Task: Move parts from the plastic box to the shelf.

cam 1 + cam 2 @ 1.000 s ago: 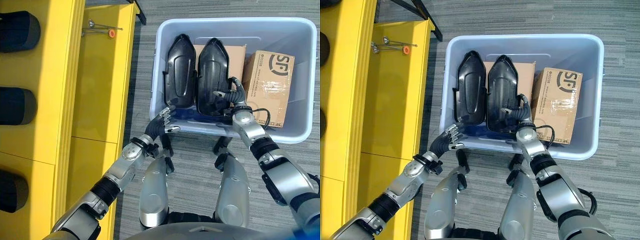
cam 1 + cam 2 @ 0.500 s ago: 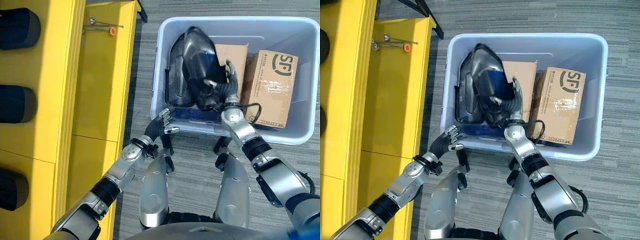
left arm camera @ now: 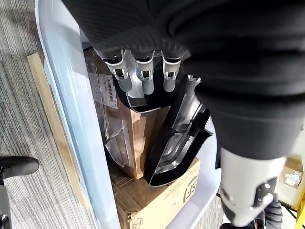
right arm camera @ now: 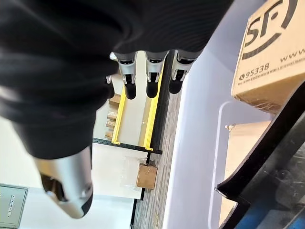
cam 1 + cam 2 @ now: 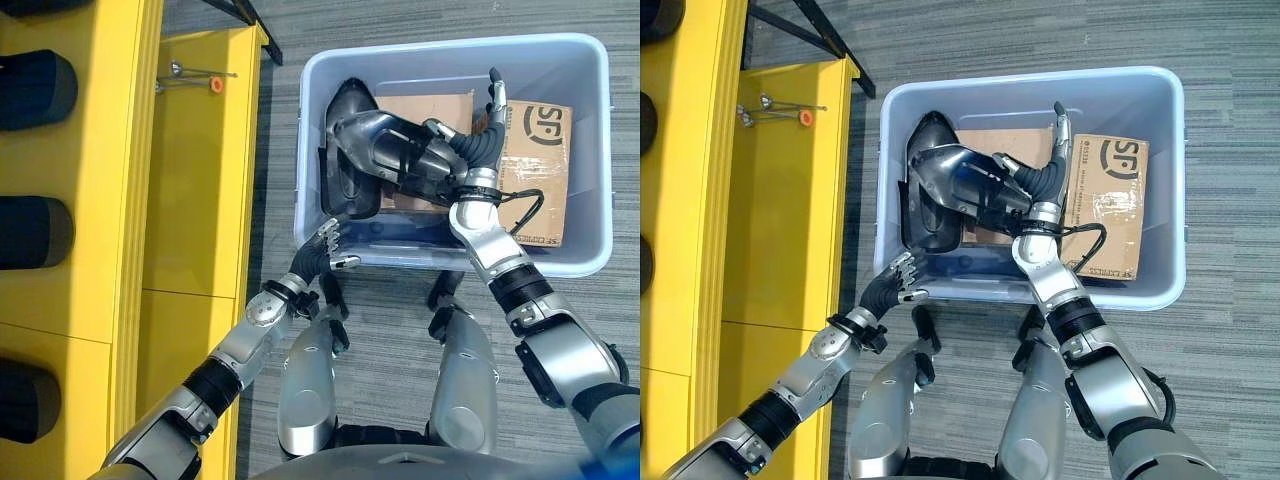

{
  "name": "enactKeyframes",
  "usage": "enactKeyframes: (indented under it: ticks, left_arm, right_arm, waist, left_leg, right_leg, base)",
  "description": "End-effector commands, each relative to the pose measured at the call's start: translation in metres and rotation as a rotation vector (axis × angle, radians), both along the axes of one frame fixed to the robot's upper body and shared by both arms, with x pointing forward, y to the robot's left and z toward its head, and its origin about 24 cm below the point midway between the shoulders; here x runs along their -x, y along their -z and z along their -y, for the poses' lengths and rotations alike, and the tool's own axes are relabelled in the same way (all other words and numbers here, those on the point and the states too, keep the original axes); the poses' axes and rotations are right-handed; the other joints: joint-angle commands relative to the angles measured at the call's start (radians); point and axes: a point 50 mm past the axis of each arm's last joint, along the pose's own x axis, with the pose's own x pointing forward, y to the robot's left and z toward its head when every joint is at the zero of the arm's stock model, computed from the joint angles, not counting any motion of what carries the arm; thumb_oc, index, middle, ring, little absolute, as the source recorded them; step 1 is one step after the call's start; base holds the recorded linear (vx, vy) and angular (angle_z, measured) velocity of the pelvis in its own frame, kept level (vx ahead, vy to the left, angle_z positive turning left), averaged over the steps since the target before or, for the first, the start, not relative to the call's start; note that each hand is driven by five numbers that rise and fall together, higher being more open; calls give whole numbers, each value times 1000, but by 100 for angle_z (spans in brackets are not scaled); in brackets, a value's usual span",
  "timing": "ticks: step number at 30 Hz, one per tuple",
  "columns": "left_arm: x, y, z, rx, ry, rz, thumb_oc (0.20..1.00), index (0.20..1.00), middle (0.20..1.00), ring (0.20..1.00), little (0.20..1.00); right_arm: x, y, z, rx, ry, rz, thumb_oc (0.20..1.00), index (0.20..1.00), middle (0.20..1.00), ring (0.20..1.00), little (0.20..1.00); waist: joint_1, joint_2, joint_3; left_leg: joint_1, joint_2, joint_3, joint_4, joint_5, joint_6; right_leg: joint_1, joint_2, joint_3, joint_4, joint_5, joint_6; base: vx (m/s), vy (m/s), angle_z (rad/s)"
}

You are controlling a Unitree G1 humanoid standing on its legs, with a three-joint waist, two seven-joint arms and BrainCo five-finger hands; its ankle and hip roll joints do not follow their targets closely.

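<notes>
The robot's open right hand (image 5: 462,165) rests against a black moulded part (image 5: 385,152) over the plastic box (image 5: 310,140), all fingers straight and spread; the move looks meant to swing it clear towards the yellow shelf (image 5: 200,160). The part lies almost level, its long axis running from the hand across the box, its rounded nose pointing shelfward. A second black part (image 5: 345,195) stands beneath it, beside two cardboard boxes (image 5: 535,150). The left hand (image 5: 325,250), fingers spread open on nothing, hangs at the box's near rim.
</notes>
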Motion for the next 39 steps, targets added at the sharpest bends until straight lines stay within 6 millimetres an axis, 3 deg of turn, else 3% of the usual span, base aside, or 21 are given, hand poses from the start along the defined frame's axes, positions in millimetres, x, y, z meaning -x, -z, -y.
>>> enactKeyframes:
  ticks: [1, 9, 13, 15, 17, 18, 24, 30, 39]
  left_arm:
    - [9, -8, 11, 57, 43, 54, 1000, 1000, 1000, 1000, 1000]
    - [8, -10, 3, 32, 71, 54, 1000, 1000, 1000, 1000, 1000]
    - [7, -12, -6, 9, 98, 49, 1000, 1000, 1000, 1000, 1000]
    - [8, -12, -11, -18, 126, 48, 1000, 1000, 1000, 1000, 1000]
    - [8, -14, -14, -25, 137, 49, 1000, 1000, 1000, 1000, 1000]
    - [8, -15, -16, -43, 156, 52, 1000, 1000, 1000, 1000, 1000]
    - [9, -19, -16, -64, 189, 54, 1000, 1000, 1000, 1000, 1000]
    - [8, -23, -13, -66, 204, 59, 1000, 1000, 1000, 1000, 1000]
    - [6, -22, -11, -75, 193, 50, 1000, 1000, 1000, 1000, 1000]
  right_arm:
    - [3, -25, -13, 41, -130, 82, 1000, 1000, 1000, 1000, 1000]
    - [3, -34, -19, 450, -201, 73, 1000, 1000, 1000, 1000, 1000]
    - [-7, -40, -3, 650, -189, -20, 1000, 1000, 1000, 1000, 1000]
    - [-17, -41, 17, 751, -149, -119, 1000, 1000, 1000, 1000, 1000]
    - [-22, -42, 30, 789, -119, -174, 1000, 1000, 1000, 1000, 1000]
    - [-27, -43, 48, 803, -94, -259, 1000, 1000, 1000, 1000, 1000]
    - [-35, -49, 85, 851, 107, -344, 1000, 1000, 1000, 1000, 1000]
    - [-39, -59, 102, 794, 213, -387, 1000, 1000, 1000, 1000, 1000]
    - [-41, -60, 100, 779, 260, -381, 1000, 1000, 1000, 1000, 1000]
  waist:
    - [2, 10, -22]
    - [19, -5, -22]
    - [41, -16, -22]
    - [67, -23, -22]
    - [77, -24, -22]
    - [93, -26, -22]
    - [122, -21, -22]
    - [138, -13, -22]
    - [141, -2, -22]
  left_leg:
    - [-27, 21, 45, 37, -56, -8]
    - [-13, 25, 31, 43, -59, -11]
    - [-11, 30, 13, 50, -57, -19]
    - [-18, 36, -2, 52, -52, -25]
    - [-26, 41, -12, 55, -48, -29]
    - [-36, 46, -22, 51, -42, -34]
    - [-73, 59, -45, 49, -26, -48]
    - [-123, 74, -61, 61, -20, -61]
    - [-192, 85, -75, 83, -15, -70]
  right_leg:
    - [49, -40, -3, 75, -127, 107]
    - [73, -40, -17, 75, -132, 106]
    - [89, -41, -30, 77, -135, 110]
    - [92, -43, -43, 81, -135, 112]
    - [90, -44, -51, 84, -135, 113]
    - [84, -45, -60, 86, -134, 114]
    - [53, -47, -78, 95, -132, 111]
    - [3, -56, -89, 115, -135, 102]
    - [-75, -55, -92, 167, -153, 82]
  base:
    - [0, 0, 0]
    - [-2, -55, 3]
    - [-3, -123, 13]
    - [-18, -157, 11]
    - [-23, -144, 11]
    - [-28, -132, 8]
    - [-31, -110, 17]
    - [-19, -101, 7]
    - [7, -63, 3]
